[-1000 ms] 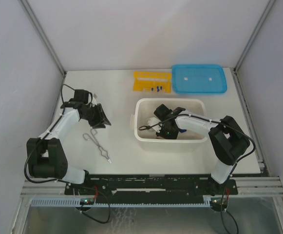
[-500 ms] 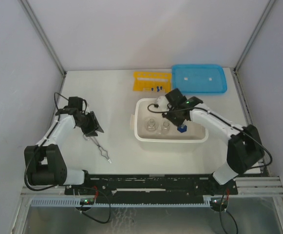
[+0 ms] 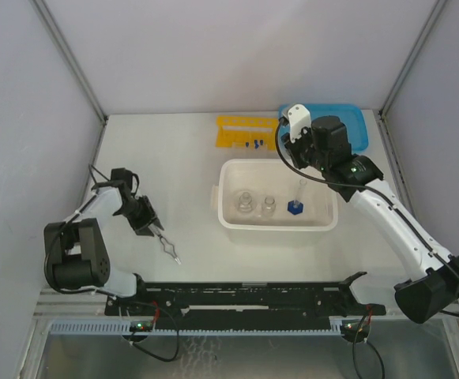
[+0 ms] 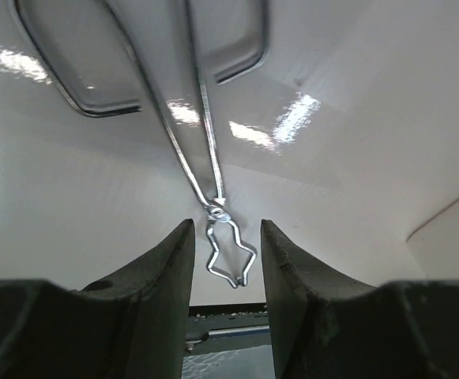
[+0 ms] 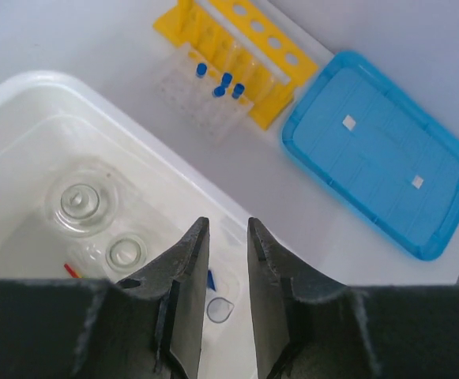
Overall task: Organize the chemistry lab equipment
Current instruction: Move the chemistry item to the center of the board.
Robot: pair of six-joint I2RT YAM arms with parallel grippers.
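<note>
Left gripper [image 4: 224,260] low over the table [image 3: 174,158], jaws part open, straddling the pivot end of the thin metal tongs [image 4: 189,118]; wrist view shows a gap on both sides, no contact. Top view only shows the tongs [image 3: 166,243] lying flat just in front of it. Right gripper [image 5: 224,268] raised over the white tub's [image 3: 317,223] far rim, jaws narrowly apart, empty. Its wrist view shows two clear glass vessels [image 5: 80,201] and a red stick end inside the tub; top view adds a blue-based piece [image 3: 294,208] there. Yellow tube rack [image 3: 247,130] with blue-capped tubes [image 5: 220,81] lies beyond the tub, blue lid [image 5: 379,150] just beside it.
</note>
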